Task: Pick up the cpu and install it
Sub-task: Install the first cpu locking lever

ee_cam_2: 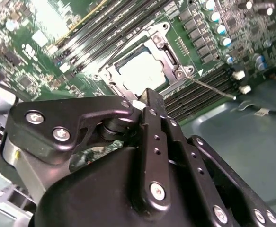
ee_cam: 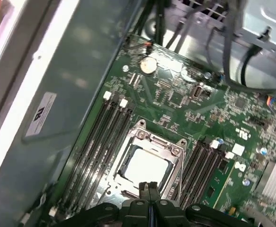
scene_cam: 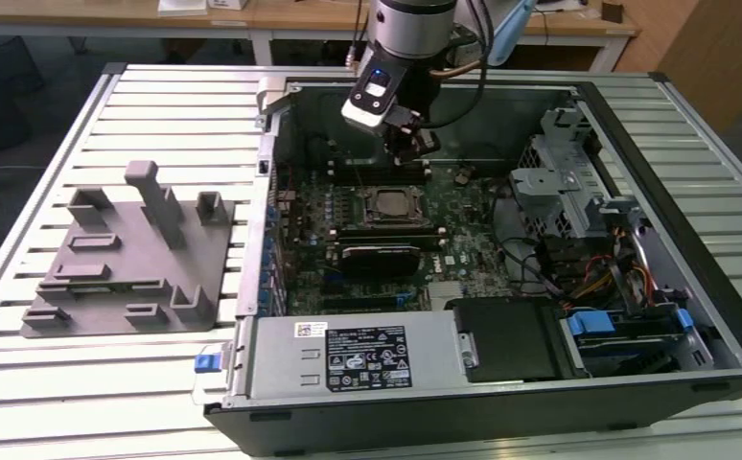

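Exterior view: shows tool [scene_cam: 409, 151] poised inside open computer case [scene_cam: 691, 240], just above cpu [scene_cam: 388, 203]. Reads as closed in first wrist view, tips pressed together, gripping nothing. Places cpu flat in socket frame [ee_cam: 175, 153] on motherboard [ee_cam: 175, 94], pale metal top up, memory slots [ee_cam: 100, 142] on either side. Likely handles as light, thin, rigid; slick top, probably delicate underneath, so fragile. Best taken by two opposite edges and kept level. Offers little edge above frame, so awkward to pinch. Leaves grey fixture [scene_cam: 128, 259] on tabletop [scene_cam: 38, 134], well apart.
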